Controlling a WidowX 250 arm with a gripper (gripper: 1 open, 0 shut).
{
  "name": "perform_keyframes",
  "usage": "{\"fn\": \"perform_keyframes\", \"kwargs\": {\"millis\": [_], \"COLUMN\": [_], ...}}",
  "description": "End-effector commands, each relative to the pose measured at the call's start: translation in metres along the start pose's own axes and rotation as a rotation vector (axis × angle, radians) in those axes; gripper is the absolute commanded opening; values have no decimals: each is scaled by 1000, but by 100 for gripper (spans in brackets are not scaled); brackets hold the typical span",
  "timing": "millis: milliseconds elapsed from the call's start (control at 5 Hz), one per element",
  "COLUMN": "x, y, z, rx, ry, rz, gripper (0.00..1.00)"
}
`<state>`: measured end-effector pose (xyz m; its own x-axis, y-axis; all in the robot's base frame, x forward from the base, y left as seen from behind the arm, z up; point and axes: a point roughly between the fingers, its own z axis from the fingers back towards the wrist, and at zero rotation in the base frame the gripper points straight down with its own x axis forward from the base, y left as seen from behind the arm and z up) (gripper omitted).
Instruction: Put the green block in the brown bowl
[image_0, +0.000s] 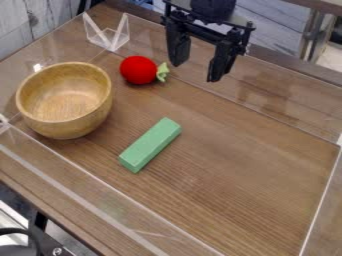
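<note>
**While hanging above the table: jaws wide, nothing held**

While poised over the far part of the wooden table (254, 150), gripper (197, 62) pointing straight down, black fingers (177, 45) spread wide apart. Nothing between them, only bare wood visible through the gap. No contact with any object; fingertips clear of the surface, as far as can be judged from this single view.

Just left of the gripper and slightly nearer the camera: red strawberry toy (136, 69), green stem toward the gripper side, close to the left finger but apart from it.

Green block (150, 144) flat on the table, well nearer the camera than the gripper, lying diagonally with one end toward the upper right and the other toward the lower left. Untouched, out in the open.

Brown bowl (30, 112) at the left, upright, inside showing only wood. Near the block's left side but apart from it.

Clear plastic stand (106, 33) at the far edge, behind the strawberry toy, left of the gripper. Low transparent wall (80, 195) along the table's near edge.
</note>
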<state>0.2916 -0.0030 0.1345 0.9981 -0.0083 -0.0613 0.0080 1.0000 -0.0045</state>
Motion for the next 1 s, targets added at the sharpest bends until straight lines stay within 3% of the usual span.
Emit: {"fn": "perform_keyframes", "kwargs": {"millis": [0,200,400,800], "x": [-7,-29,-46,-58], "y": [2,14,29,44], "z": [-11,-25,-36,-56], "rx": [2,14,31,47], "ry": [24,30,15,-17], "rz": [-5,-16,-23,-28], "gripper": [100,100,100,100]}}
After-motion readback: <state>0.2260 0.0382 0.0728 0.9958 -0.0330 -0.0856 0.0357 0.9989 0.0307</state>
